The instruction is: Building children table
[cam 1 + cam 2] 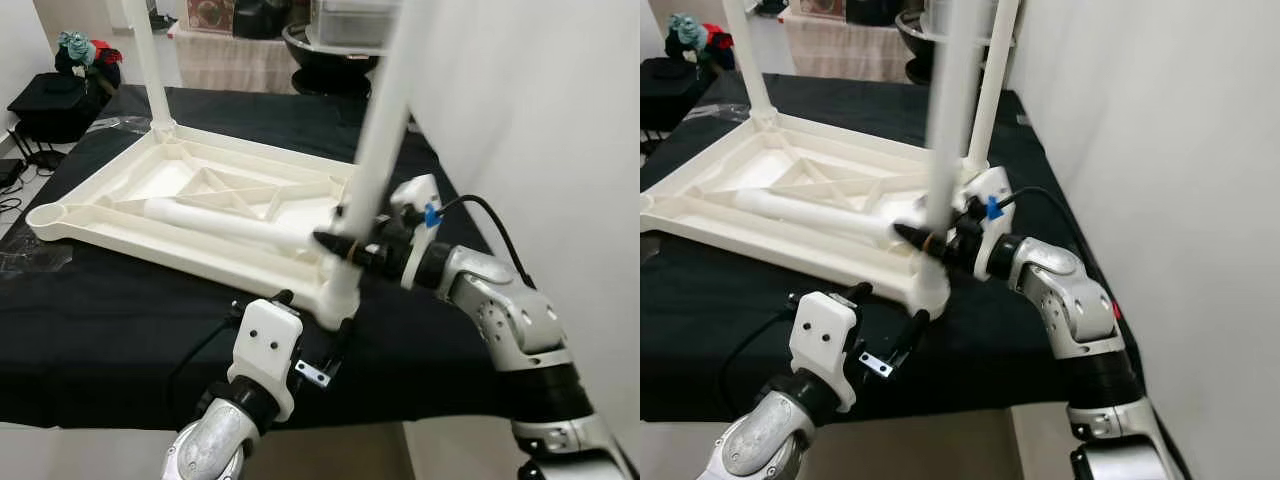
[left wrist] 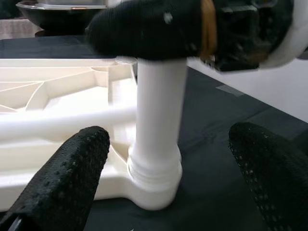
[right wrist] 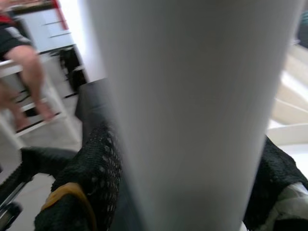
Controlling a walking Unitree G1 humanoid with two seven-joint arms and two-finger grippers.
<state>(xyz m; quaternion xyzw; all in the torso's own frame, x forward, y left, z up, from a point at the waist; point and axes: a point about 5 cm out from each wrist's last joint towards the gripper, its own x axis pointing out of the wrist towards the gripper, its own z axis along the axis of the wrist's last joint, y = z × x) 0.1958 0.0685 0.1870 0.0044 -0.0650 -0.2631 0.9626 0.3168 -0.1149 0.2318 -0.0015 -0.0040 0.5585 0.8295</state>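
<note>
Two grippers, right gripper [image 1: 338, 246] clamping upright table leg [image 1: 375, 160], left gripper [image 2: 163, 192] spread.

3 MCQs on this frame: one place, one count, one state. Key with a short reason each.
1. Where does the loose leg lie?
A. On the floor
B. Inside the upturned tabletop
C. On a chair

2. How many legs stand upright in the tabletop?
A. Three
B. One
C. None

3. What is the right gripper doing?
A. Hanging idle
B. Holding a cup
C. Clamped on the near corner leg

Key:
1 B: the loose leg rests flat across the tabletop's ribs.
2 A: the far-left leg, the far-right leg and the near corner leg all stand in sockets.
3 C: the right wrist view shows black fingers on both sides of the white tube, while the left gripper waits open by the socket.
</note>
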